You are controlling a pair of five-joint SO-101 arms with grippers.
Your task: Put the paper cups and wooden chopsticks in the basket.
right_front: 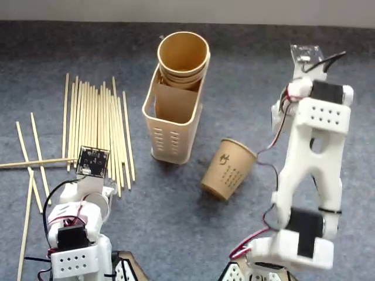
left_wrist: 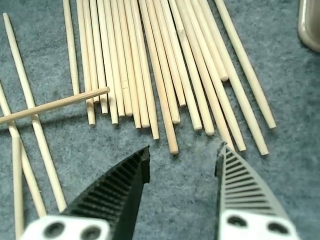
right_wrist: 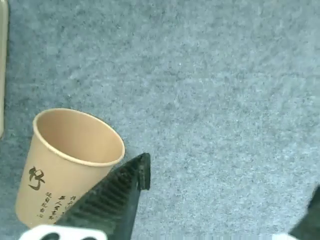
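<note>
High view, my feed: grey carpet (right_front: 246,76) runs to a pale wall strip (right_front: 176,9). I see both jaws spread: left gripper (left_wrist: 183,150) over loose wooden chopsticks (right_front: 99,126), right gripper (right_wrist: 231,175) near a paper cup (right_front: 228,168) beside the basket (right_front: 170,137) of stacked cups (right_front: 183,55).

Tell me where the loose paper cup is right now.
In the high view, the loose paper cup lies between the basket and the right arm.
</note>
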